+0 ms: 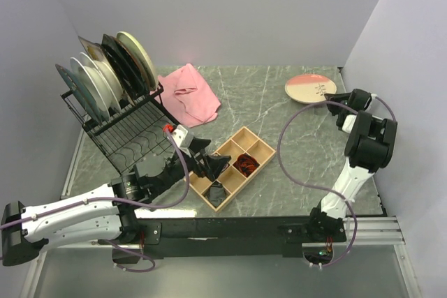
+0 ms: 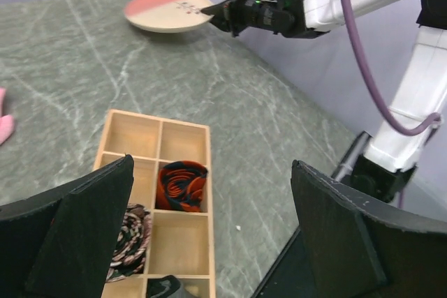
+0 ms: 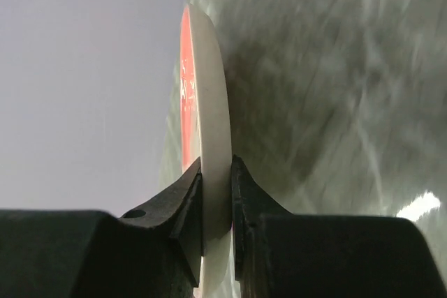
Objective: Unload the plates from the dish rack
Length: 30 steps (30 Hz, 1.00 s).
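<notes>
Nearest me: left fingers point(image 2: 77, 235) spread wide, nothing between them, hanging over the tray point(image 2: 183, 143), which has some rolled cloth bits in it. Just to their left is the rack point(image 1: 133, 137), its near slots bare. The plates point(image 1: 105, 78) left in it stand on edge at its far end, packed close, rims up, the row running from near-left to far-right. My left arm is plainly the nearer one to them; the right is well apart, across the counter point(image 1: 265, 102). A cloth point(image 1: 192, 92) lies beside the rack's far end. Farthest out, in the far right corner: right fingers point(image 3: 188, 200) clenched on the right-hand rim of the pink plate point(image 3: 209, 102), one finger above and one below. The plate lies about flat, pink face up, and runs leftward from the fingers along the back wall. It sits very low over the counter. Whether its foot is down, I cannot tell: the wrist view shows only the rim edge-on and blurred stone beyond. My reading: this one is out of the rack and at its drop spot. The next move turns on that flat lie, so the fingers should let go and then back off along the plate's own plane, toward the right wall, without lifting and tipping it. After that, a reach for a standing rim from above looks like the left side's job.
</notes>
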### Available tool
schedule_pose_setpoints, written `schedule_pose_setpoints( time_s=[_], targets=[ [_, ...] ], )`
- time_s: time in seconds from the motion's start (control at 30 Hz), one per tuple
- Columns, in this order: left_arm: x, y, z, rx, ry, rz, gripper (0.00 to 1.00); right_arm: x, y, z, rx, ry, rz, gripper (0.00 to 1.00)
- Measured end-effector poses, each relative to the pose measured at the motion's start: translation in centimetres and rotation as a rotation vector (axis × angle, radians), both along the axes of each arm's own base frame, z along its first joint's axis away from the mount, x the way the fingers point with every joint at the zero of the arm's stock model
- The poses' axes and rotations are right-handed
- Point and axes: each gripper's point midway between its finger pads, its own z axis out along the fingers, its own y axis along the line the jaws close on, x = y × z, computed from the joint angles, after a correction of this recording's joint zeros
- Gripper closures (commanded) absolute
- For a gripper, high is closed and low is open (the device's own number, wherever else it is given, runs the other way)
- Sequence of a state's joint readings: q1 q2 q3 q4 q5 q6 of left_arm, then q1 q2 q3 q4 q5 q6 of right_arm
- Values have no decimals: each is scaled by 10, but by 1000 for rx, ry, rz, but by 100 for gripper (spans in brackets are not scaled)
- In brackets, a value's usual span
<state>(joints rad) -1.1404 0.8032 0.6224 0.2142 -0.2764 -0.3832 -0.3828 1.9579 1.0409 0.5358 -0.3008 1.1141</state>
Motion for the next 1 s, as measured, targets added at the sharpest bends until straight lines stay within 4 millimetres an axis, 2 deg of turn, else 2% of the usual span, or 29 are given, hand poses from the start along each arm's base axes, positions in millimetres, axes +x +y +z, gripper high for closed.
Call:
schedule_pose_setpoints(
  time_s=[0.1,0.23,0.3,0.43,0.5,0.6,0.63,0.73,0.87,1.0],
  targets=[
    [5,6,-8,15,6,45,1,18,-16,-10,-10,21,-35,100],
    [10,10,-10,20,10,79,1,48,-35,-5,-33,-8,-62,100],
    [10,10,-10,14,8,81,1,62,-42,-4,-36,-27,-70,90],
    [11,11,-11,13,10,90,0,73,-52,-14,-40,-15,-88,85],
    [11,12,-10,6,10,94,1,76,-54,-21,-42,8,-91,77],
    [9,17,-8,-13,3,95,1,88,-57,-20,-34,0,-90,63],
    [9,18,-8,-18,1,96,1,90,-57,-21,-28,6,-93,58],
    [9,23,-5,-37,-4,108,1,89,-56,-23,-19,21,-98,52],
    [7,29,-2,-64,-7,113,0,83,-52,-37,-1,100,-110,48],
    [7,32,1,-84,-4,119,1,66,-47,-56,23,223,-129,46]
  ],
)
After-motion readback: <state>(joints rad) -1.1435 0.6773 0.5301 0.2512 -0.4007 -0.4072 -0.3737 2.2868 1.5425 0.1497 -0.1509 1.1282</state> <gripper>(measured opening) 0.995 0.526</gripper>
